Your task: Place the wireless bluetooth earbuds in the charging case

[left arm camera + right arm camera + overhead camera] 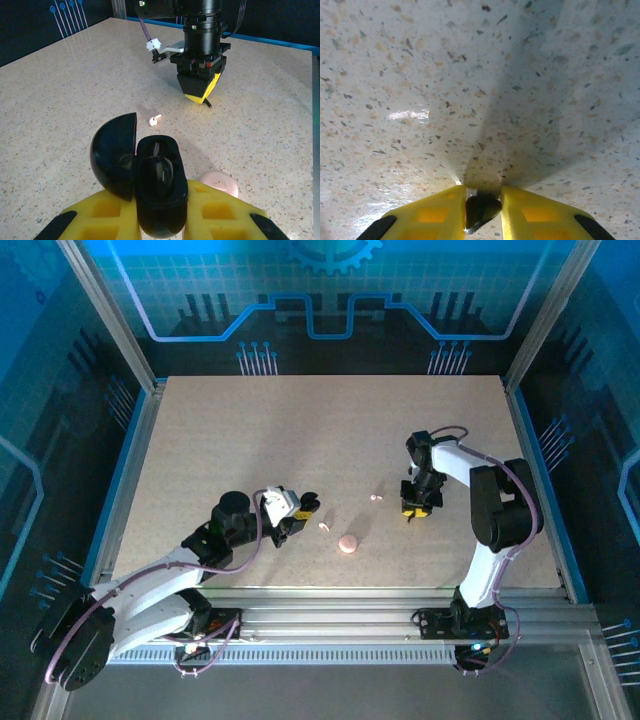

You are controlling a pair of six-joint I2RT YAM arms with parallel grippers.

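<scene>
My left gripper (160,202) is shut on the open black charging case (159,165), its lid (114,155) swung to the left. A glossy black piece lies in the case's well. My right gripper (482,192) points down at the table, shut on a black earbud (481,210). From the left wrist, the right gripper (200,95) has a thin black stem (207,103) poking out. In the top view the left gripper (300,512) and right gripper (415,508) are apart. Two pale earbuds (376,497) (324,527) lie between them. One pale earbud (154,119) lies just beyond the case.
A shut pink case (347,544) rests on the table in front of the pale earbuds; it shows as a pink dome (218,182) beside my left gripper's right finger. The speckled table (300,430) is walled by a blue-edged frame.
</scene>
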